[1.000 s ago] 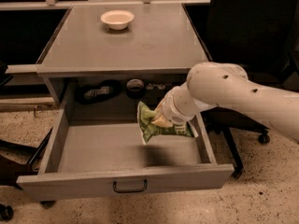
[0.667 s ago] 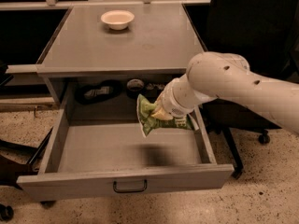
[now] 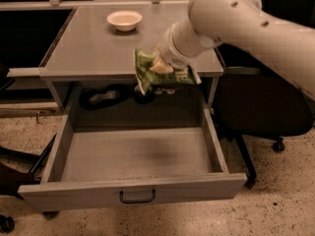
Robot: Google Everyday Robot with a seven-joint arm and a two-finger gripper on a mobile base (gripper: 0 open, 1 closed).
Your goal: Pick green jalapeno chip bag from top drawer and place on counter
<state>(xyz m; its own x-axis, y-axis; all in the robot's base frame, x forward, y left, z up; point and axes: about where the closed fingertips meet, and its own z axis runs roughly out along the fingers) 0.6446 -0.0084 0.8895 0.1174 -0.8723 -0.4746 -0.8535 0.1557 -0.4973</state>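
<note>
The flat grey metal counter tops a cabinet whose wide, shallow grey top drawer stands pulled out towards the camera. A thick white robot arm reaches in from the upper right, in front of a dark office chair. Its gripper hangs at the counter's front edge, right of centre, with the jaws clenched on the small crinkled green jalapeno chip bag. The bag is held in the air, clear of the drawer floor, overlapping the counter's front rim in this view. A dark coiled object lies in the recess behind the drawer. A small pale round bowl sits near the counter's back edge. A dark wire pull handle is on the drawer front.
</note>
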